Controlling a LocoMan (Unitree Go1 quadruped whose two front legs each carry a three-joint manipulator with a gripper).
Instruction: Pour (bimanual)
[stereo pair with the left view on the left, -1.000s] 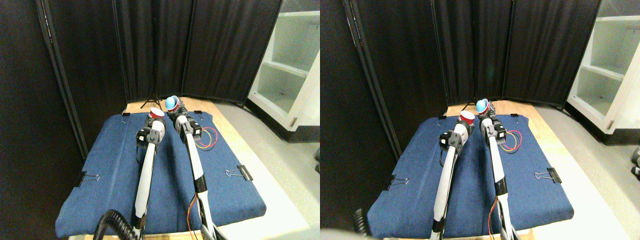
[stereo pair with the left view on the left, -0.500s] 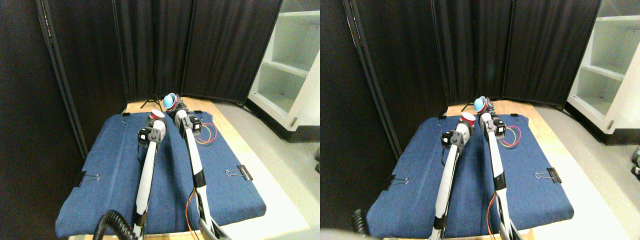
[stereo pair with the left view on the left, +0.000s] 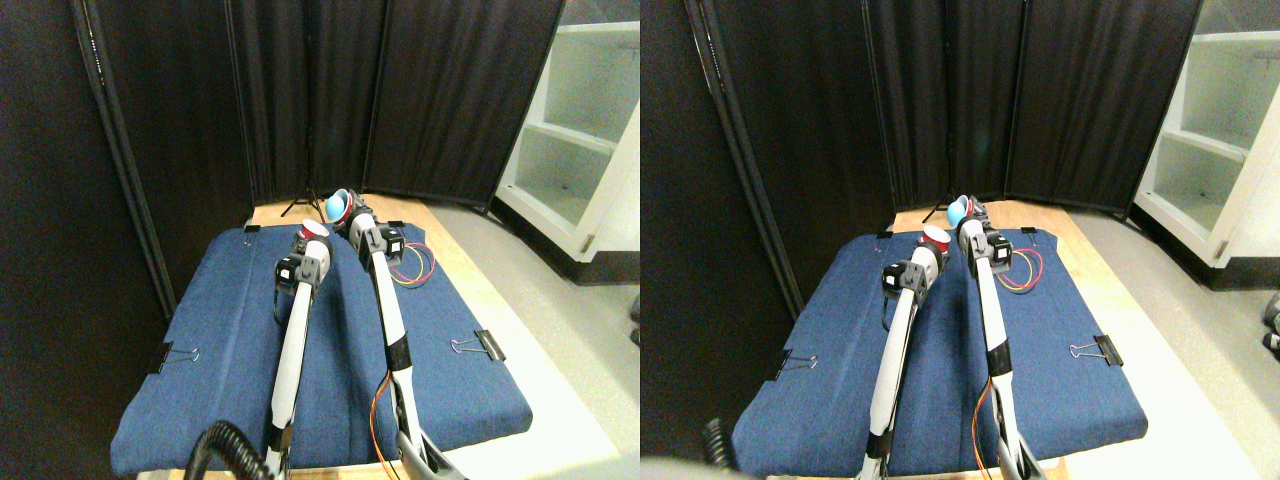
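Observation:
A red cup with a white rim sits upright at the tip of my left gripper, over the far part of the blue cloth. Just right of it and slightly higher, a light blue cup is held at the tip of my right gripper, tilted to the left with its mouth leaning toward the red cup. The two cups are close together but apart. Both grippers are small and partly hidden behind their own wrists.
The blue cloth covers a wooden table and is pinned by binder clips at its edges. A loop of red and yellow wires lies right of the arms. Black curtains stand behind, a white shelf at right.
The blue cup has shifted left and tipped further toward the red cup, with the right arm swinging slightly left. The left arm and red cup have barely moved.

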